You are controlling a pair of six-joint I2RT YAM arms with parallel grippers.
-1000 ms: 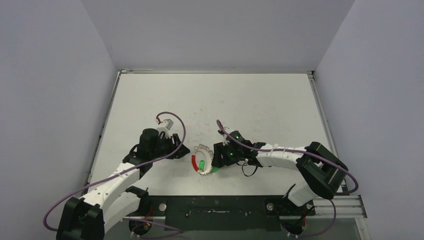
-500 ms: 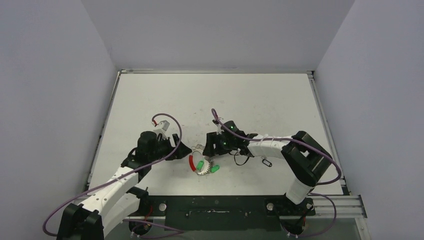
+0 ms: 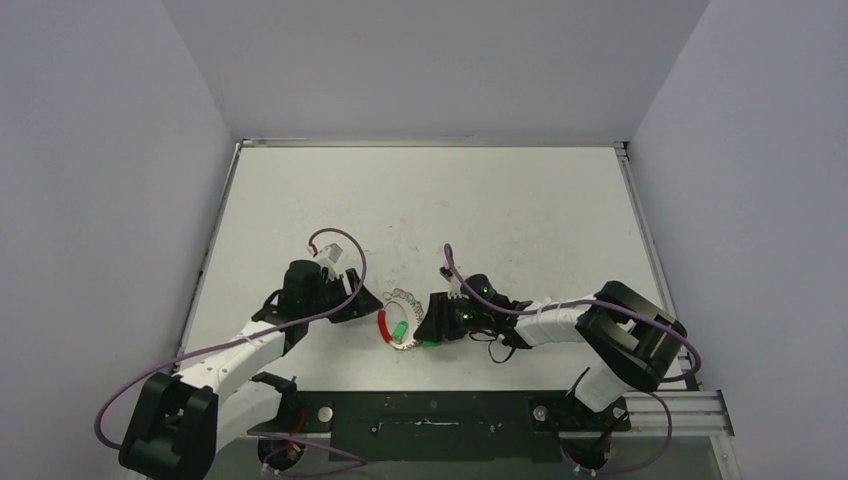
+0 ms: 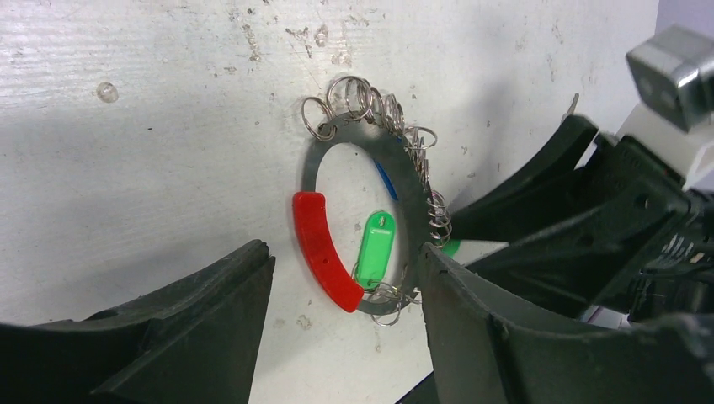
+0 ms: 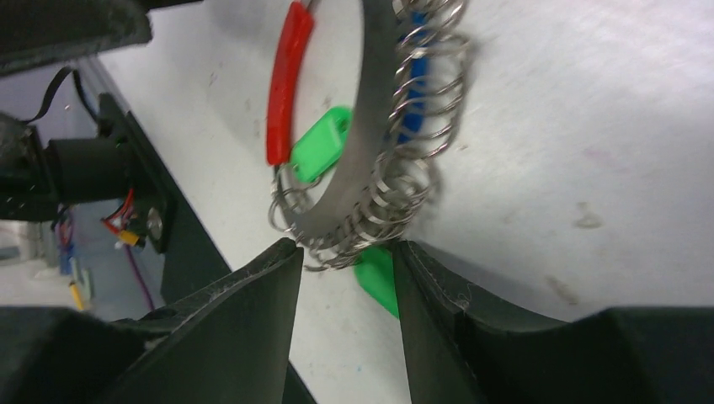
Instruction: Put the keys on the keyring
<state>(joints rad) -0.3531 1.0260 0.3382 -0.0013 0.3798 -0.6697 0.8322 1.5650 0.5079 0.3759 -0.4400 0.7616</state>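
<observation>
Looking from above, the keyring (image 3: 387, 326) lies flat on the bench (image 3: 430, 200), near the front edge and between the two arms. The left gripper (image 3: 362, 305) is just beside the ring on its left, and the right gripper (image 3: 428, 326) is at its right rim. One green key (image 3: 400, 330) is inside the loop. A second green key (image 3: 431, 343) shows at the lower right.

From the left wrist, the fingers (image 4: 194, 337) of the left gripper stand wide apart and hold nothing. The red section (image 4: 324, 252) of the keyring and the green key lie on the bench in front of the gap. Many small wire rings (image 4: 362, 88) sit along the grey band, and a blue key (image 4: 386, 180) shows at its inner side.

From the right wrist, the fingers (image 5: 253, 320) of the right gripper stand close together, with the rim of the keyring and its wire rings at the mouth of the narrow gap. Whether they clamp it I cannot tell. The second green key lies just under this rim.
</observation>
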